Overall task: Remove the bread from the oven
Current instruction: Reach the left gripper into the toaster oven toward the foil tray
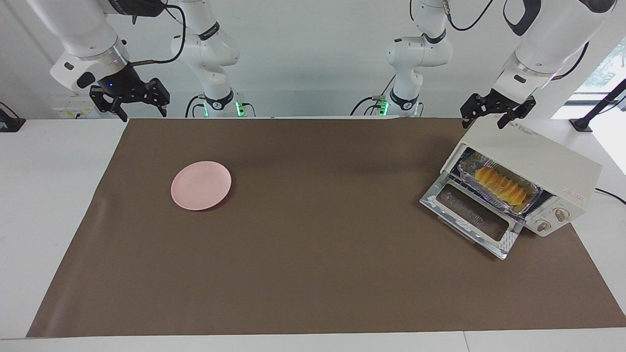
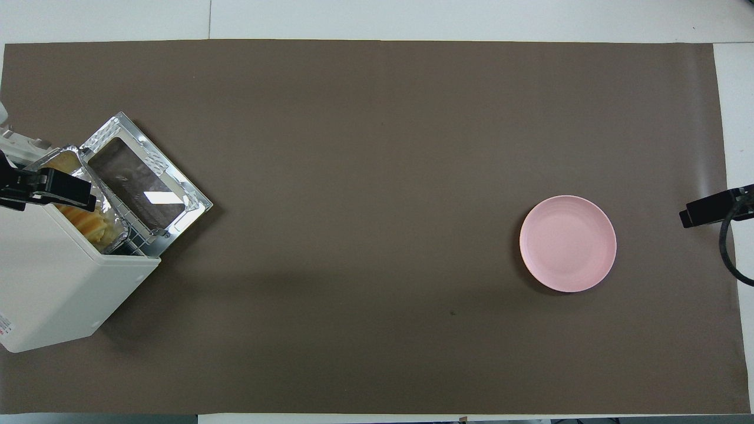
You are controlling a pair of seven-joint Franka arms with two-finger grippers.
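Note:
The cream-white oven (image 1: 533, 156) stands at the left arm's end of the table, its glass door (image 1: 472, 215) dropped open. The orange-yellow ridged bread (image 1: 501, 186) lies in a crinkled foil tray (image 1: 469, 164) on the rack inside. In the overhead view my left gripper hides part of the bread (image 2: 88, 221). My left gripper (image 1: 495, 116) is open and empty, in the air over the oven's top. My right gripper (image 1: 142, 111) is open and empty, raised over the table's edge at the right arm's end, where it waits.
A round pink plate (image 1: 201, 185) lies empty on the brown mat (image 1: 313, 274), toward the right arm's end; it also shows in the overhead view (image 2: 568, 243). Two round knobs (image 1: 552, 220) sit beside the oven's opening. A cable runs off from the oven.

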